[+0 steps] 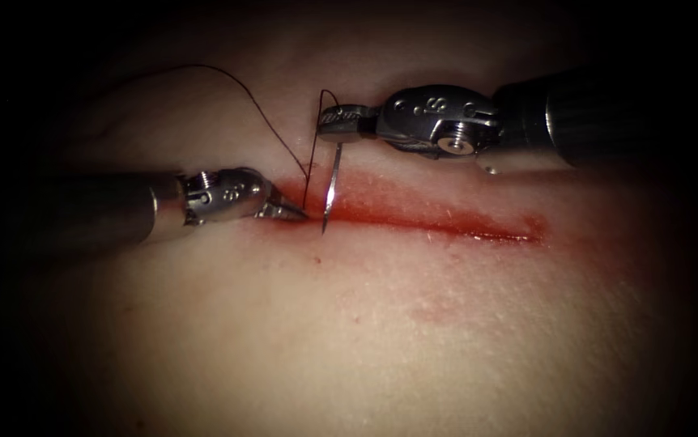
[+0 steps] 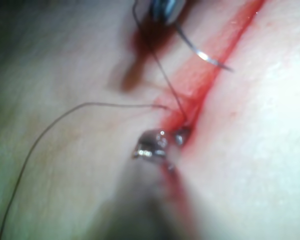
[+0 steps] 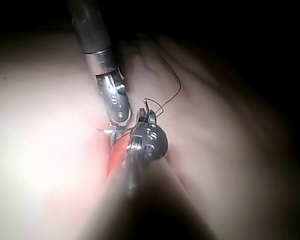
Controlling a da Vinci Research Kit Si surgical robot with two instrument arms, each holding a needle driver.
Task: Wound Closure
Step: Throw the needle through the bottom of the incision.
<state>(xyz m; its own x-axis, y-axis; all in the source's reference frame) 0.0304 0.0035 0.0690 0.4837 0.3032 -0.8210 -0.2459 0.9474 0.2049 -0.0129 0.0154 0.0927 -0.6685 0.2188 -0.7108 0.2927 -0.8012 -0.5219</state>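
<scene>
The cut (image 1: 446,222) runs across the tissue (image 1: 365,324), wet with red fluid. My right tool (image 1: 337,121) is shut on the curved needle (image 1: 333,182) near its thread end. The needle hangs down with its tip touching the cut's near edge, toward the left end; how deep it sits I cannot tell. In the left wrist view the needle (image 2: 205,56) arcs over the red cut. My left tool (image 1: 288,213) lies at the cut's left end, jaws shut, tips against the tissue beside the thread (image 1: 308,174).
From the needle's tail the dark thread loops up and drops to the cut's left end. A long strand (image 1: 203,68) arcs away over the far tissue to the left. Red fluid stains the skin near the cut's right end (image 1: 527,231).
</scene>
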